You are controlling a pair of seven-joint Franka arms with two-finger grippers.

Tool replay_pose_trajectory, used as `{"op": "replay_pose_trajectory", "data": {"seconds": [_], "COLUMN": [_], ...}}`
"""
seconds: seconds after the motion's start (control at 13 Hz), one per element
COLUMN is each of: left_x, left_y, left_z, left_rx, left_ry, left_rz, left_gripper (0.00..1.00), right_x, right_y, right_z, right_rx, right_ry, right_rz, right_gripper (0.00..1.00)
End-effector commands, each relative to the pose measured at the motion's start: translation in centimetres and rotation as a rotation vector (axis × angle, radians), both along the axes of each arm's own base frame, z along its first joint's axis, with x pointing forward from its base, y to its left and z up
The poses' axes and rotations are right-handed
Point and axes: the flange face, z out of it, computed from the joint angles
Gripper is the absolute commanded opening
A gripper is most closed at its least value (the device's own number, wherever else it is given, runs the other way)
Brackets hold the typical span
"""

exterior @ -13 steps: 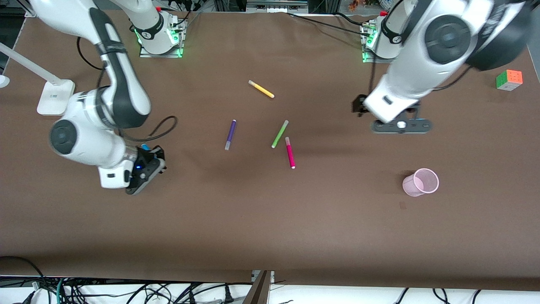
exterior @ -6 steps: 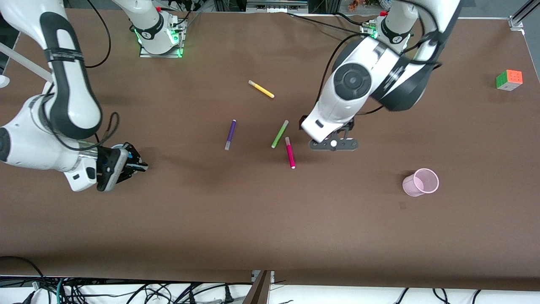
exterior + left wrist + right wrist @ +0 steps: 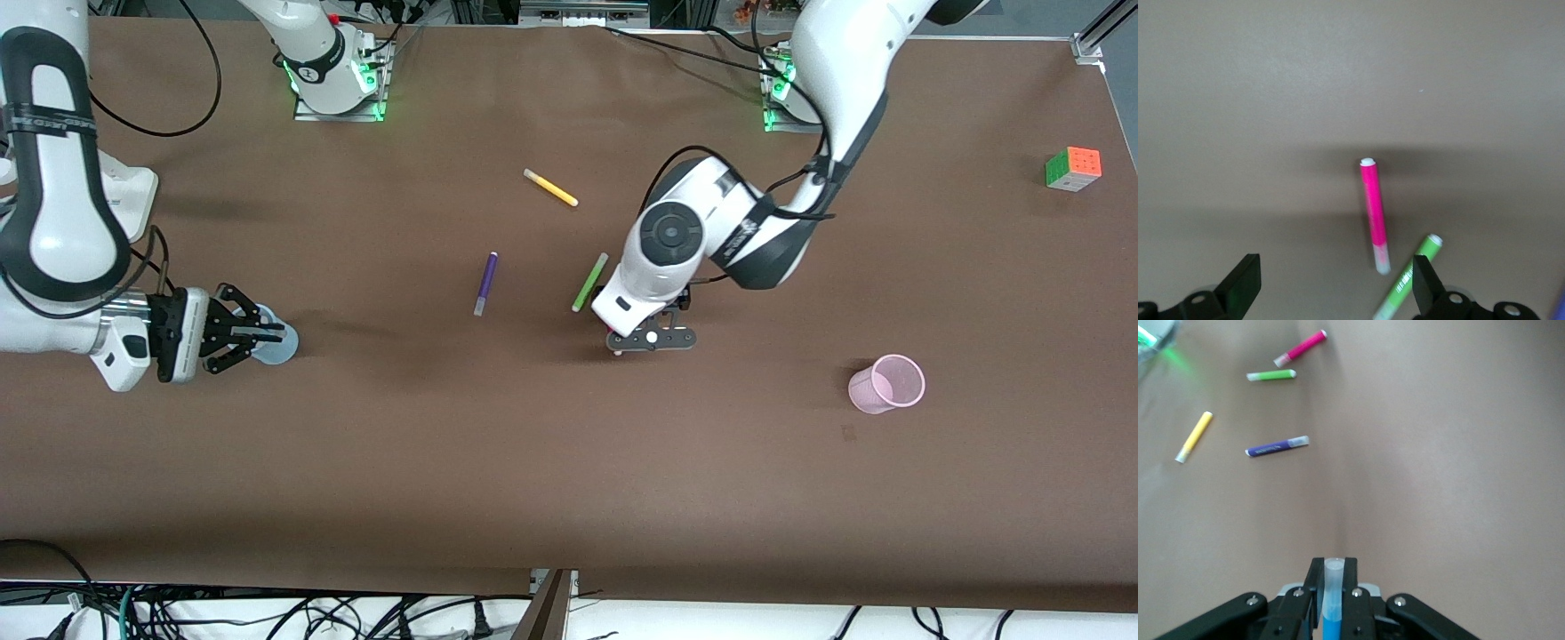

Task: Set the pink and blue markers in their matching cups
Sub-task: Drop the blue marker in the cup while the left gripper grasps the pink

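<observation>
- Swinging across from its own end, our left pincer (image 3: 652, 339) is now hanging spread wide over the pink marker (image 3: 1374, 215), which is lying on the counter (image 3: 533, 444) just beside the green marker (image 3: 589, 282); we are judging the pink pickup is about to start.
- Carrying the blue marker (image 3: 1331, 600) pinched between pressed-together jaws, our right pincer (image 3: 267, 334) is now arriving over the blue cup (image 3: 277, 342) at the right arm's end; the drop looks close.
- Waiting empty, the pink cup (image 3: 885, 383) is standing upright toward the left arm's end.
- Reading print on the green marker is failing us: too blurred.
</observation>
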Motion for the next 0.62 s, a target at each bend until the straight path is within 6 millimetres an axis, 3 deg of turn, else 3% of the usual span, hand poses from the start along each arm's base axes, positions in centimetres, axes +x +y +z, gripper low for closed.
{"op": "replay_pose_trajectory", "data": {"seconds": [0.0,0.54], "left_x": [-0.2,0.0], "left_y": [-1.2,-1.9], "left_z": [-2.9,-10.0], "left_rx": [0.028,-0.039], "left_ry": [-0.026,-0.03], "left_rz": [0.008,0.124], "left_gripper": [1.0,1.0], "right_x": [-0.9,-1.5], "right_y": [-3.0,-5.5], "right_z": [-1.4,-3.9], "right_rx": [0.147,0.229], "right_ry": [-0.036,-0.099], "right_rz": [0.049,0.111], "right_gripper": [0.01,0.02]}}
